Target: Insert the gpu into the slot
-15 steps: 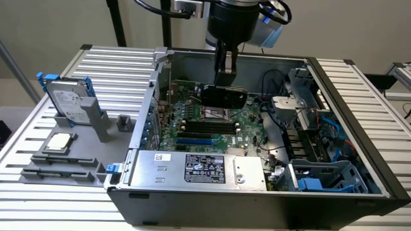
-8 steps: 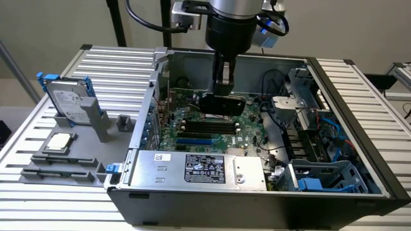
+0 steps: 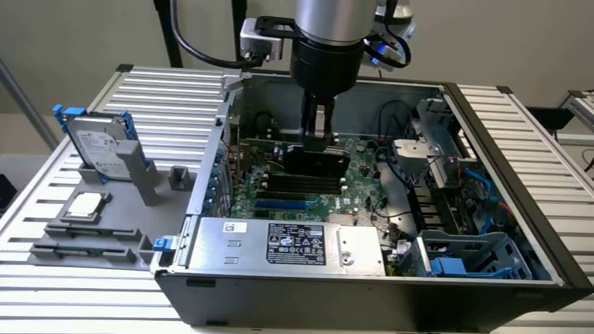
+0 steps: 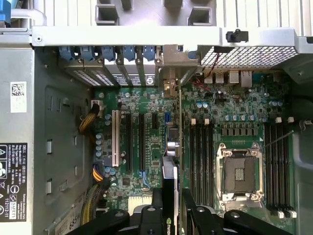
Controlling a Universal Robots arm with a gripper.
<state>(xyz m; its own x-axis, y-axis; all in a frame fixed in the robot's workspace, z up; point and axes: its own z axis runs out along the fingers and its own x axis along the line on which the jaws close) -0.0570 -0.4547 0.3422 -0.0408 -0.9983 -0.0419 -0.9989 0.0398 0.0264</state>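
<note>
- Near edge of the bench [image 3: 519,139]: open PC case [image 3: 371,282] lying on its side. A grey labelled power-supply box [image 3: 288,240] sits along the case's near wall.
- Bench edge at the exterior view's left: grey fixture [image 3: 93,240] carrying a square silver chip [image 3: 85,204]. Behind that, a hard drive [image 3: 97,146] stands upright.
- Just past the power-supply box: green motherboard [image 3: 249,189] with the blue slot [image 3: 281,206] running parallel to the box's long side. The gpu is not yet in it.
- Next back: black memory slots [image 3: 297,184], parallel to the slot.
- Mid-case: the hand [image 3: 318,142] comes straight down, fingers clamped on the top edge of the gpu [image 3: 318,163]. The card hangs upright, thin edge down, above the board and clear of the slot.
- Wrist view: the gpu [image 4: 169,186] is edge-on between the fingers of the hand [image 4: 171,218] and lined up with the slot rows. A short stretch of the slot [image 4: 166,118] shows just beyond the card body.
- The memory slots [image 4: 200,156] are just beside the card on one side, and the CPU socket [image 4: 239,171] is past them. A white slot [image 4: 116,137] is on the other side, toward the power-supply box [image 4: 14,147].
- Far end: the card points at the case's slotted back panel [image 4: 122,73].
</note>
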